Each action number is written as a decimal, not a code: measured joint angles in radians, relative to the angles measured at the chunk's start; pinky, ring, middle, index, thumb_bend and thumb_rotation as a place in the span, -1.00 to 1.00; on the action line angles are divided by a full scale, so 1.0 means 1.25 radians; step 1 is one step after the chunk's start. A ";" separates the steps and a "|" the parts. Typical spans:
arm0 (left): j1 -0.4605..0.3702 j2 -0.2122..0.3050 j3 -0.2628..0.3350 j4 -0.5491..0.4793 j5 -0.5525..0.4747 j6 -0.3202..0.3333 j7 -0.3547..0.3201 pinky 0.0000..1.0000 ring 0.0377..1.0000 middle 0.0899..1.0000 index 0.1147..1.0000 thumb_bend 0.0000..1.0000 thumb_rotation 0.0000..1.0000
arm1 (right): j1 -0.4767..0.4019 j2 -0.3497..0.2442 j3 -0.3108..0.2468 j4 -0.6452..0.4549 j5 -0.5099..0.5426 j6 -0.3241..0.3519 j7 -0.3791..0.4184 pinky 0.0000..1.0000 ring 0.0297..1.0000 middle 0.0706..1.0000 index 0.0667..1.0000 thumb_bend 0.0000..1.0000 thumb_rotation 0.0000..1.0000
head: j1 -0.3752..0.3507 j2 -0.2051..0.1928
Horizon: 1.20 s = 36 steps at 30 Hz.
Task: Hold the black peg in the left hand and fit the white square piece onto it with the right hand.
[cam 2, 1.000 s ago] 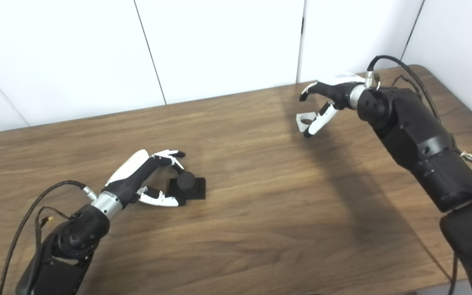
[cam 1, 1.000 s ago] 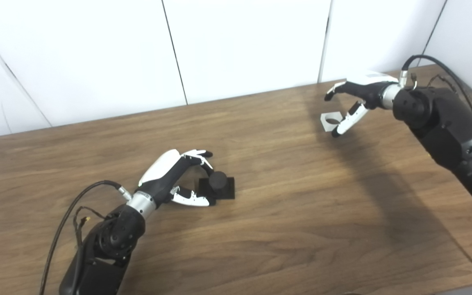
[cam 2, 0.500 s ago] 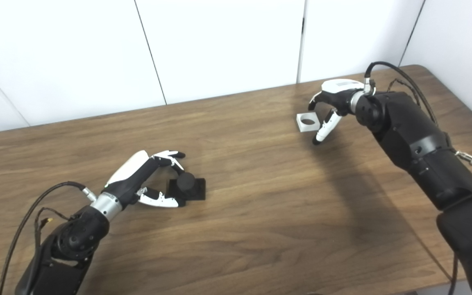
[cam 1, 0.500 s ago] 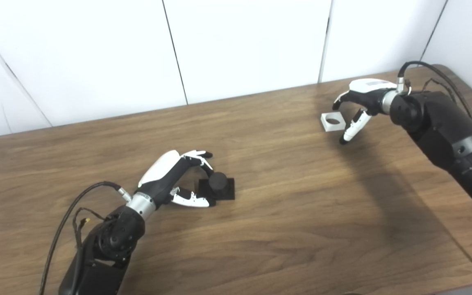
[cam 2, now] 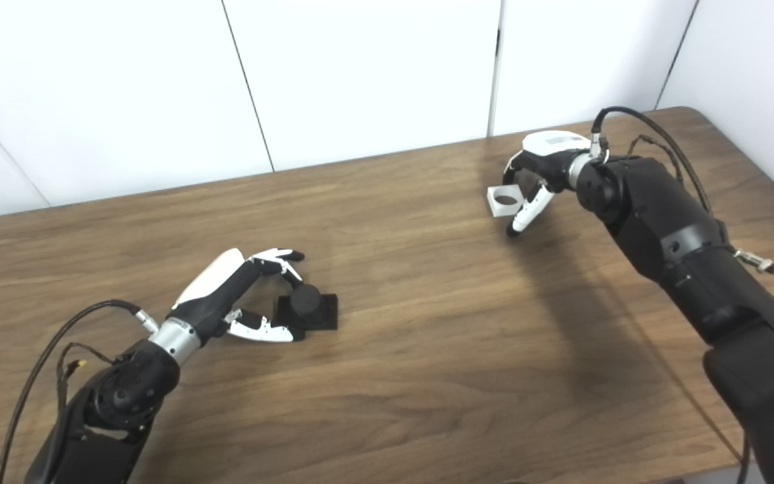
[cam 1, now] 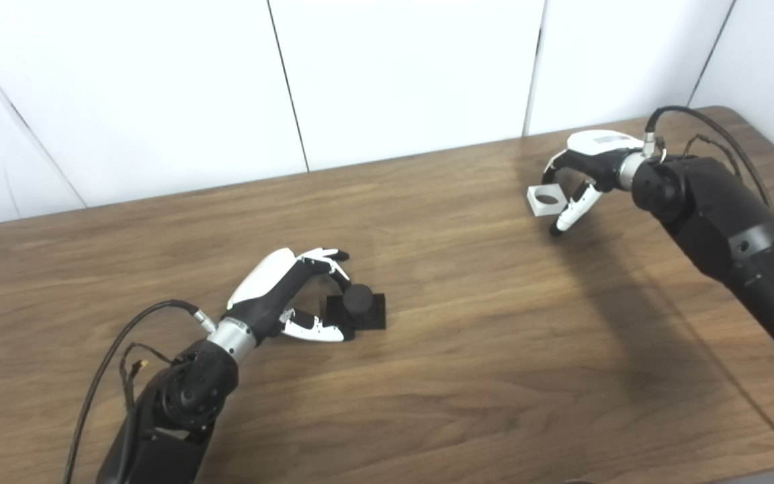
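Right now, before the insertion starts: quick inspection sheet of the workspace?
Surface: wooden table, bare wood with arm shadows.
Job's things: black peg upright on its square base in the left hand; white square piece with a round hole at the far right.
Clutter: nothing seen.
Hands: left hand part open, fingers around the peg base, holding it; right hand fingers at the white piece, grip unclear.
Cables: black cables at both wrists.
Surroundings: white wall panels behind the table.
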 measured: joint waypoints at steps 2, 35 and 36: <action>0.000 0.000 0.000 -0.001 0.000 0.006 -0.002 0.84 0.88 0.76 -0.15 0.04 -0.84 | -0.001 0.002 0.000 0.006 0.000 -0.003 -0.010 0.81 0.76 0.72 0.41 0.47 -0.31 | 0.001 0.000; 0.000 -0.001 0.001 -0.004 -0.001 0.010 -0.002 0.80 0.87 0.75 -0.15 0.04 -0.84 | 0.024 0.021 -0.013 0.031 -0.016 -0.091 -0.230 0.66 0.58 0.44 -0.10 0.04 -0.73 | 0.005 0.006; 0.000 -0.001 0.002 -0.004 0.000 0.011 -0.002 0.79 0.87 0.75 -0.15 0.04 -0.84 | 0.033 0.020 -0.015 0.022 -0.020 -0.098 -0.251 0.67 0.58 0.44 -0.10 0.04 -0.73 | 0.005 0.006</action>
